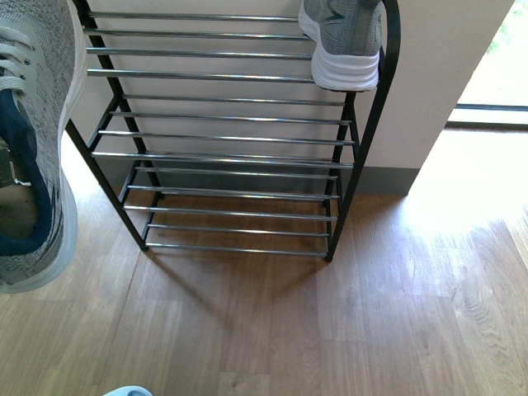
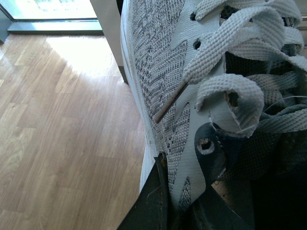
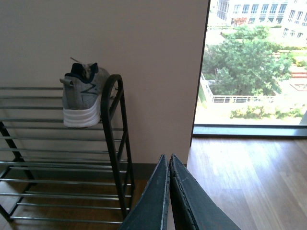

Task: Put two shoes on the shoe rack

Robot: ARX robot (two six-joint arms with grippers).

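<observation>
At the left edge of the front frame hangs the sneaker (image 1: 33, 140), lifted clear of the floor and beside the rack (image 1: 223, 136), not yet over any tier. My left tool (image 2: 180, 203) is clamped on the sneaker's side wall just below the laces, as the left wrist view shows. My right tool (image 3: 168, 160) is pinched together on nothing, well off to the rack's right.

My worry is that thin grip: one knit wall carries the whole shoe, so it could swing or slip out on the way across. The rungs are spaced rods, and a sole set down tilted might tip forward or drop a toe between them. The second sneaker (image 1: 346, 45) sits on the top tier at upper right, heel overhanging the front rod; a nudge from my load could knock it off.

That second sneaker is the only shoe I see on the rack.
</observation>
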